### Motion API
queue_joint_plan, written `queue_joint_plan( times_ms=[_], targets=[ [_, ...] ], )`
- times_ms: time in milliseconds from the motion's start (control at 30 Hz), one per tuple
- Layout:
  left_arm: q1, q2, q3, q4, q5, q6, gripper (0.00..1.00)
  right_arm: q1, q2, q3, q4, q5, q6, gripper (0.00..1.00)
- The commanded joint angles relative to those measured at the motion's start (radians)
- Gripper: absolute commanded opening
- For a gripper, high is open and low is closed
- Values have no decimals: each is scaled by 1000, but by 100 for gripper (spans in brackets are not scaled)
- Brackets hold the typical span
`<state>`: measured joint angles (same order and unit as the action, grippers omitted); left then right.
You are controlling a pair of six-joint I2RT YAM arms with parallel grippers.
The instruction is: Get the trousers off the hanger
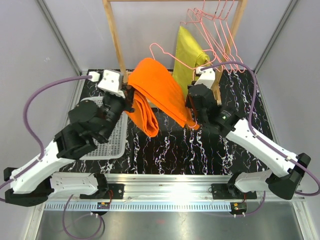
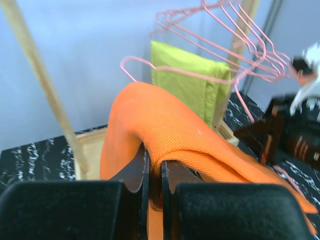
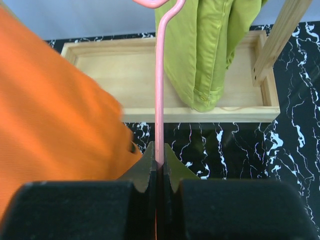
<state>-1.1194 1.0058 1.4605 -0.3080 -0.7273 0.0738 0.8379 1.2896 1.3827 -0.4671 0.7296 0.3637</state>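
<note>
Black finger mounts fill the lower edge of both wrist views. Seen from the left wrist, the left fingers [image 2: 143, 169] are nearly closed, clamped on a fold of the trousers [image 2: 170, 125]; orange cloth bulges over the tips and runs down between them. Seen from the right wrist, the right fingers [image 3: 148, 165] are pressed together on the hanger [image 3: 159, 100], whose pink wire rises straight out of the pinch and curves away at the top edge. The trousers [image 3: 50, 125] fill the left of that view.

From above, the trousers [image 1: 160, 90] are draped over the hanger [image 1: 172, 56] and held in the air between the two arms, above the desk [image 1: 200, 145]. The left fingers [image 1: 131, 97] grip the cloth's left edge. The right fingers [image 1: 192, 102] meet the wire at its right end. One folded length of cloth hangs down just beside the white basket [image 1: 117, 135]. The hanger's hook is well below the rail of the wooden rack [image 1: 114, 35]. Behind it hangs a yellow-green garment [image 1: 187, 55], with spare hangers [image 1: 215, 20] on the rail to its right. A wooden tray [image 3: 125, 75] forms the rack's base.
</note>
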Motion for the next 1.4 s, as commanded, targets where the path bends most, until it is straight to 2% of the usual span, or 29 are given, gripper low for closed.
queue_joint_plan(
  times_ms=[0,167,367,500,633,767,1100,1233,1367],
  targets=[
    [9,-104,132,221,-123,89,0,-28,-53,-33,-5,34,-16,0],
    [9,-113,164,204,-118,86,0,-26,-93,-30,15,2,-17,0],
    [9,-160,173,202,-98,34,0,-25,-95,-11,22,-31,-94,0],
    [9,-128,189,127,11,-31,0,-26,-127,-22,67,-94,-123,0],
    [9,-92,129,115,158,-69,0,-26,-107,53,18,-111,-180,0],
    [9,-84,54,136,201,-137,0,-25,-102,130,-19,-121,-253,0],
    [18,-125,-94,152,180,-192,0,-26,-116,249,-67,-145,-388,0],
    [59,-134,-78,80,103,-213,0,-26,-64,311,-62,-86,-428,0],
    [182,-102,35,-58,82,-253,0,-25,-12,377,-61,-73,-440,0]
  ],
)
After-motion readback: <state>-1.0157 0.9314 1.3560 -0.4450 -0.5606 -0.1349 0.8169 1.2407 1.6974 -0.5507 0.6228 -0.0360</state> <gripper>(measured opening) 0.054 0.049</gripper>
